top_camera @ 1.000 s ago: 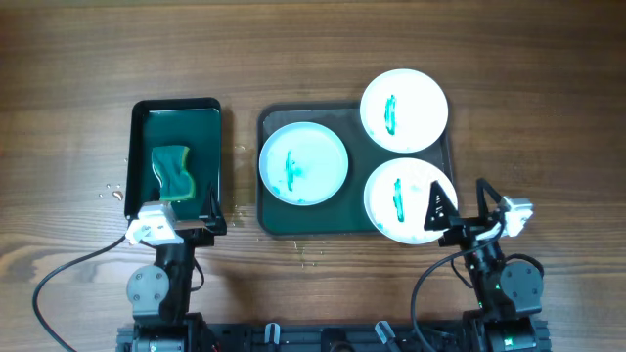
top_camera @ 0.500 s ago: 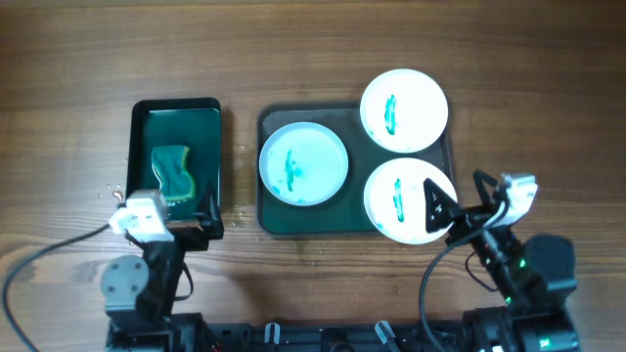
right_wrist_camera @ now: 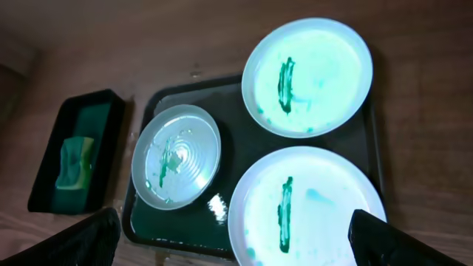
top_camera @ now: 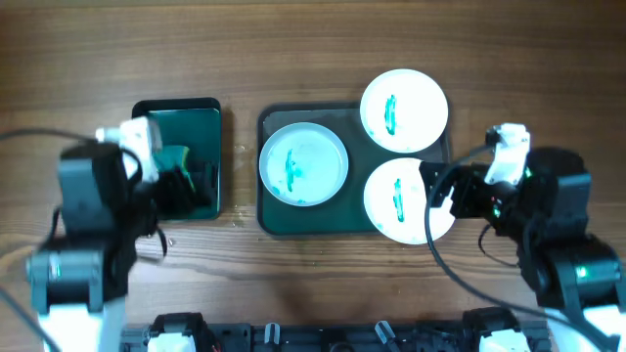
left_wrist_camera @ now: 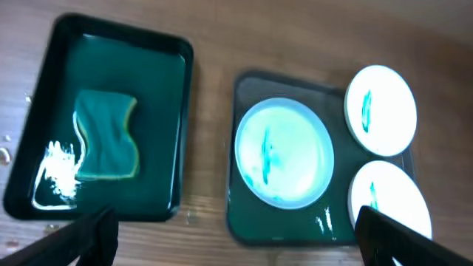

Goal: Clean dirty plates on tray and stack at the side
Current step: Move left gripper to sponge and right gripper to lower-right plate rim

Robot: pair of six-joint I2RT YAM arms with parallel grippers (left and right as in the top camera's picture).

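Black and spread wide apart, the jaws of the left gripper (top_camera: 186,186) hang over the near half of a small, black-rimmed green rectangular bin (top_camera: 176,104), with nothing between them. A green sponge with a yellow edge (left_wrist_camera: 107,137) lies in that bin. The right gripper (top_camera: 437,193) also has its jaws fully parted and empty. It hangs over the right edge of the nearest round white plate (top_camera: 396,200).

That plate has one green streak and sits at the near right of the large dark green rectangular tray with a grey rim (top_camera: 333,223), overhanging the tray's near edge. A second streaked white plate (top_camera: 303,163) lies inside the tray on its left side. Farthest away, the third streaked white plate (top_camera: 404,110) overhangs the tray's far right corner, just beside the nearest plate. Everything rests on the brown wood-grain table (top_camera: 313,49).
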